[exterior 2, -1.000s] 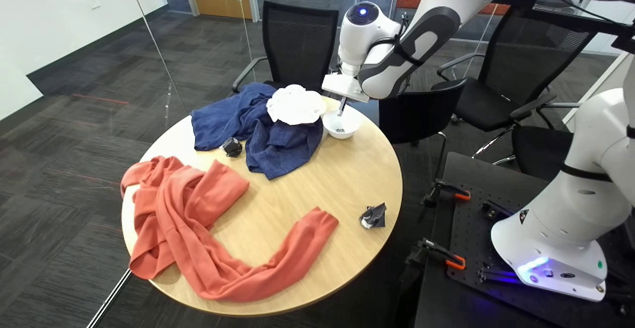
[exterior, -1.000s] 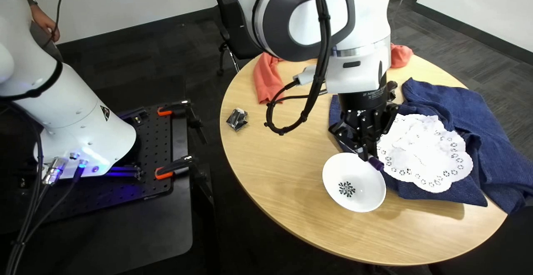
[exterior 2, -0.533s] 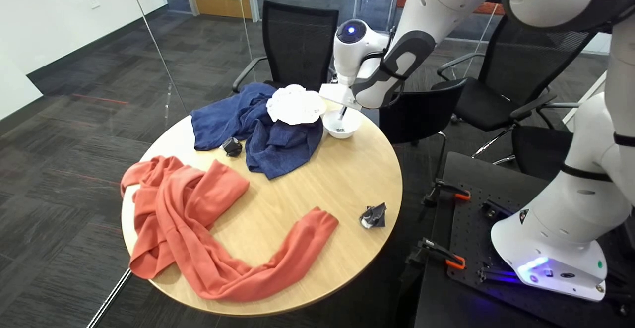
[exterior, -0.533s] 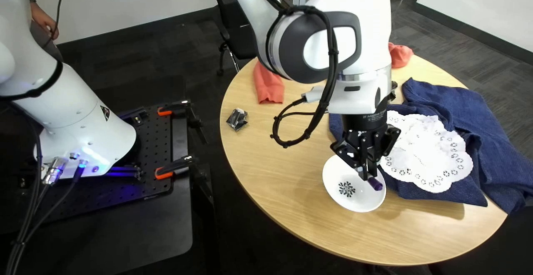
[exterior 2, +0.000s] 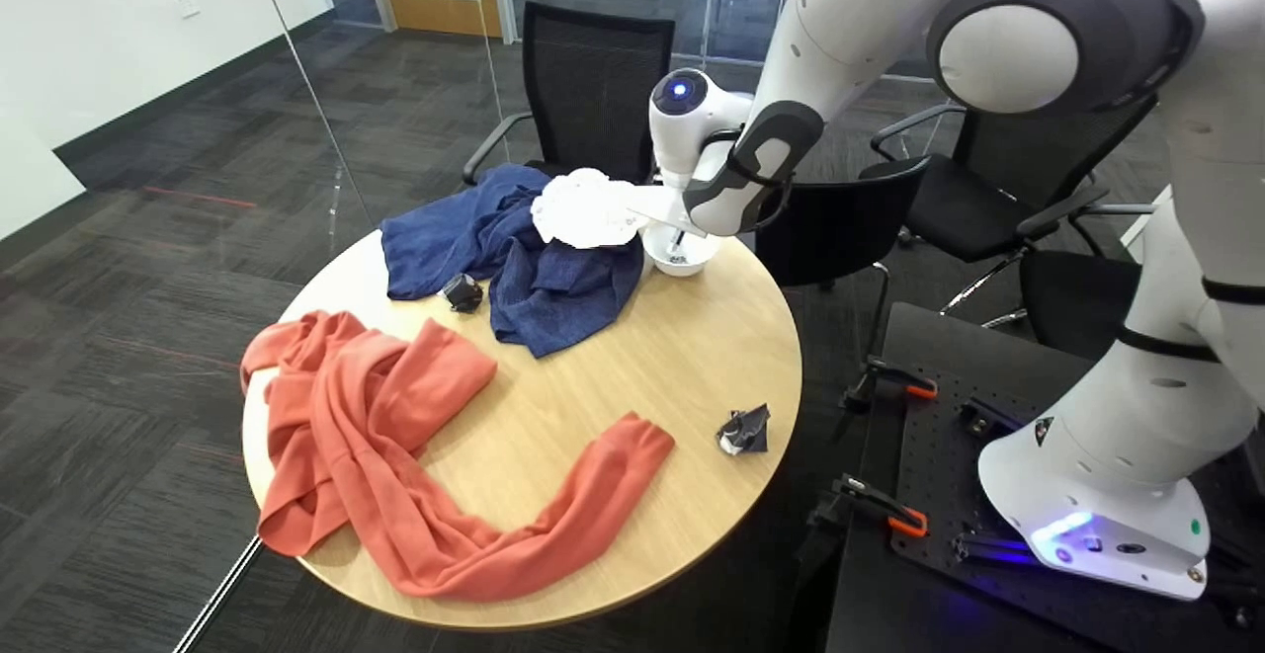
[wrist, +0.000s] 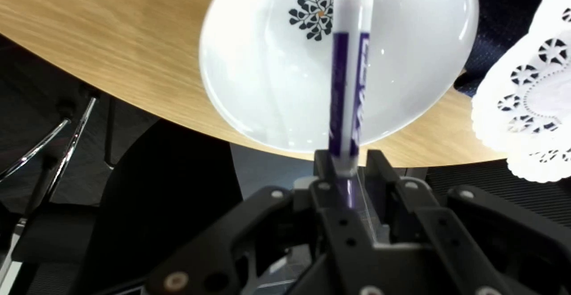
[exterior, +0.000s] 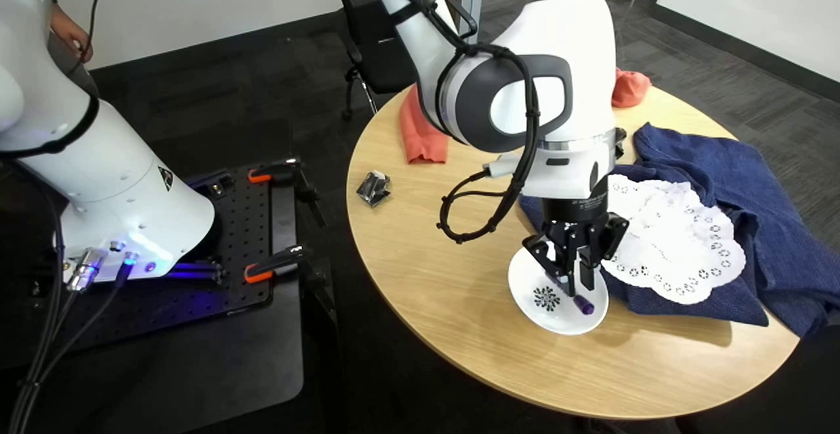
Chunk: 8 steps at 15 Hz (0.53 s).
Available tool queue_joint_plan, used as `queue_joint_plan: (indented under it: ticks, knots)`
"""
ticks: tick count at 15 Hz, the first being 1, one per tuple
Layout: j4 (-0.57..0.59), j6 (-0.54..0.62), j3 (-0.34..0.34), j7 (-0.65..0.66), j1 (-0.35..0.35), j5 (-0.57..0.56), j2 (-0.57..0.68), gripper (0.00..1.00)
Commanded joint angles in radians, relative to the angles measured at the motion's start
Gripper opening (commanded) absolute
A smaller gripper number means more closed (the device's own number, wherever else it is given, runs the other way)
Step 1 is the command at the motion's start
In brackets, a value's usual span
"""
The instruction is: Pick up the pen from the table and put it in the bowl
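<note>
The pen point(exterior: 583, 304) is a white marker with purple print and a purple end. In the wrist view the pen point(wrist: 345, 85) stands out over the white bowl point(wrist: 267, 85), its purple end between the fingers. My gripper point(wrist: 350, 157) is open: the pen lies by the left finger, with a gap to the right finger. In an exterior view the gripper point(exterior: 578, 286) is low over the bowl point(exterior: 528, 296), its fingers apart. The bowl point(exterior 2: 677, 269) stands on the tan round table point(exterior 2: 712, 337). The pen's pale end is hidden in that exterior view by the gripper.
A white lace doily point(exterior: 669, 243) lies on blue denim point(exterior: 761, 184) beside the bowl. An orange cloth point(exterior 2: 385, 426) covers part of the table. A black-and-white lump point(exterior 2: 743, 431) lies near the edge, and a black lump point(exterior 2: 462, 292) by the denim.
My gripper has come down into the bowl's space with the pen. The fingers have moved apart, and the pen's purple end sits lower, over the bowl's inner side.
</note>
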Motion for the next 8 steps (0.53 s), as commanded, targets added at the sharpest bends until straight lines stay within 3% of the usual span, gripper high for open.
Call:
queue_joint_plan:
  ticks: [1,6,8]
  knots:
    - [0.024,-0.015,-0.005,-0.002,0.015,0.026,0.013,0.58]
    - [0.005,0.009,-0.011,-0.003,0.029,0.021,0.006,0.95]
    - [-0.004,0.022,-0.005,-0.016,0.026,0.018,0.0,1.0]
